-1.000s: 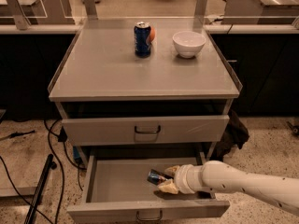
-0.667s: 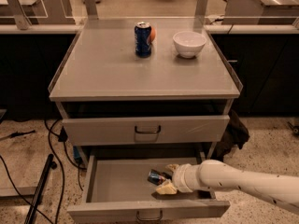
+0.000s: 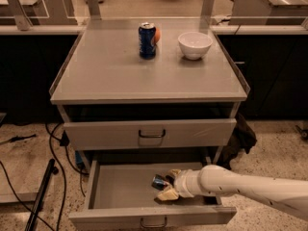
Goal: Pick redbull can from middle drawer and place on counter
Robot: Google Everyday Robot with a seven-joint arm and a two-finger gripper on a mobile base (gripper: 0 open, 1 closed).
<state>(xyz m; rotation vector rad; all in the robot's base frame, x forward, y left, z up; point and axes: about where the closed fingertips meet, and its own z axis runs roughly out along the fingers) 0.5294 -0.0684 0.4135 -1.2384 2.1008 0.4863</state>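
While the white arm (image 3: 250,186) reaches in from the right, low over the open middle drawer (image 3: 120,189), the gripper (image 3: 167,184) sits right at the redbull can (image 3: 158,181), which is on the drawer floor a little right of centre. Against a second ago very little differs: the gripper is a touch further left, closer in on the can, and the can is in the same spot, not lifted. The gripper is not closed on it but part open. To my eye that puts the job at the grasp, with the lift out and the carry up to the counter (image 3: 144,81) all left to do.

The can is small and slim, dark blue with a silvery glint, smooth metal I'd expect to slip or roll if nudged from one side; whether it stands or lies I can't make out. The drawer is a wide shallow grey tray with low walls and a flat front with a dark bar handle. The upper drawer front (image 3: 192,133), much like it, is shut. The counter is flat matt grey with low raised edges at its sides. At its back stand a wider soda can (image 3: 147,40), an orange thing (image 3: 157,35) just behind it, and a round glossy white bowl (image 3: 194,44); the front half looks free for setting the can down
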